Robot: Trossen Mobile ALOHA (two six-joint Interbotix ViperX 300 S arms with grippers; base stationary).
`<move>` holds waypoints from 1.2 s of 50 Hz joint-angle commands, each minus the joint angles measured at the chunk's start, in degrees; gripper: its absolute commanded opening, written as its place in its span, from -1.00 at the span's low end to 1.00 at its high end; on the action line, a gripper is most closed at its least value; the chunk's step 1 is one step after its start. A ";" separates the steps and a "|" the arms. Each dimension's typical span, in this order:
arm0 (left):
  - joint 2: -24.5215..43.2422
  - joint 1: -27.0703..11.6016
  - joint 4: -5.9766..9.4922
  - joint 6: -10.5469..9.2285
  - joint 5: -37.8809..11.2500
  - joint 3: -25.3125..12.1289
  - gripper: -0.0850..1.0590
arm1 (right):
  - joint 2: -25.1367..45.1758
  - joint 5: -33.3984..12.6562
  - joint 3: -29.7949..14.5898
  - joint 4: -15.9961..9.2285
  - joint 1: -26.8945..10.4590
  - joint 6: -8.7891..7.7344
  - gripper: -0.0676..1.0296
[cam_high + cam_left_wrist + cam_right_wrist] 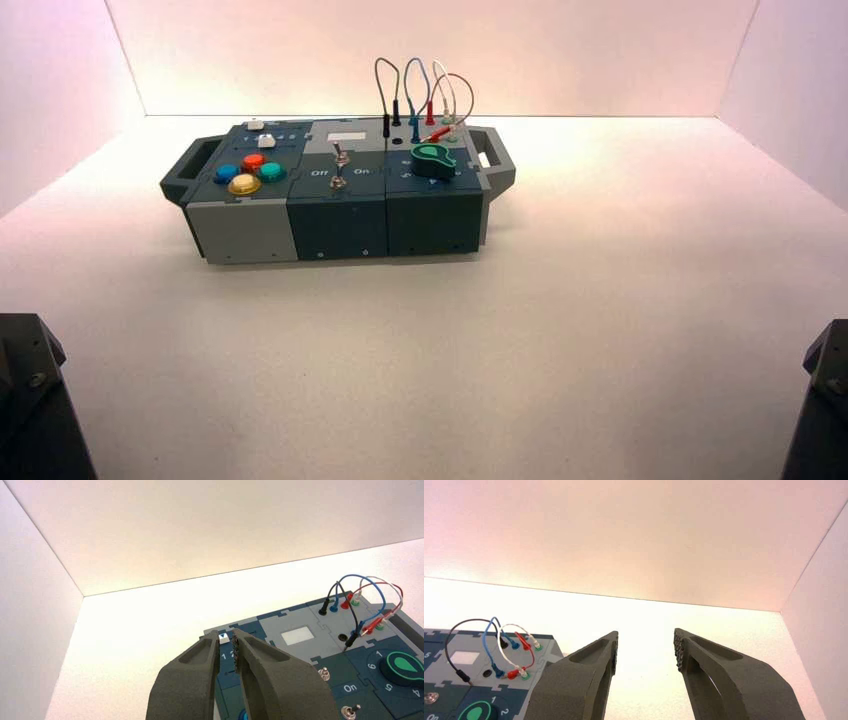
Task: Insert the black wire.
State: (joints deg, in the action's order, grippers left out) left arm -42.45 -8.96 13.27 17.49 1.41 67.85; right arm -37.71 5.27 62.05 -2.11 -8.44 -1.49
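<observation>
Pale walls (pixel 430 60) surround the desk (pixel 420 370); at the far side, the black wire (pixel 473 620) has one plug in the box's (pixel 340 225) far black socket (pixel 323 612), the other loose beside the near black socket (pixel 342 637); left gripper (pixel 226 632), near left, is narrowly open; right gripper (pixel 646 632), near right, is wide.

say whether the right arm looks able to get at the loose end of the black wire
Probably yes: the right hand hangs open, and the black wire's loose plug lies on top, though the blue lead loops close by.
</observation>
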 commanded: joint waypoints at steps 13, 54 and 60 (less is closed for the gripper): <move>0.09 0.26 -0.18 0.00 -0.09 -0.70 -0.56 | -0.70 -0.53 -0.79 -0.18 -0.18 0.26 0.20; -1.05 -7.29 0.44 -1.67 -10.99 -4.92 -0.61 | -5.10 -23.73 -7.91 -3.78 -6.86 -0.09 0.20; -0.97 -8.09 0.35 -1.23 -12.48 -5.36 -0.61 | -5.62 -26.89 -9.49 -3.87 -7.38 -0.53 0.22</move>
State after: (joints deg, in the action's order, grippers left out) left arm -43.51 -16.44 13.80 16.00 -10.55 64.51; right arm -42.71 -19.86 55.55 -5.71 -15.21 -1.93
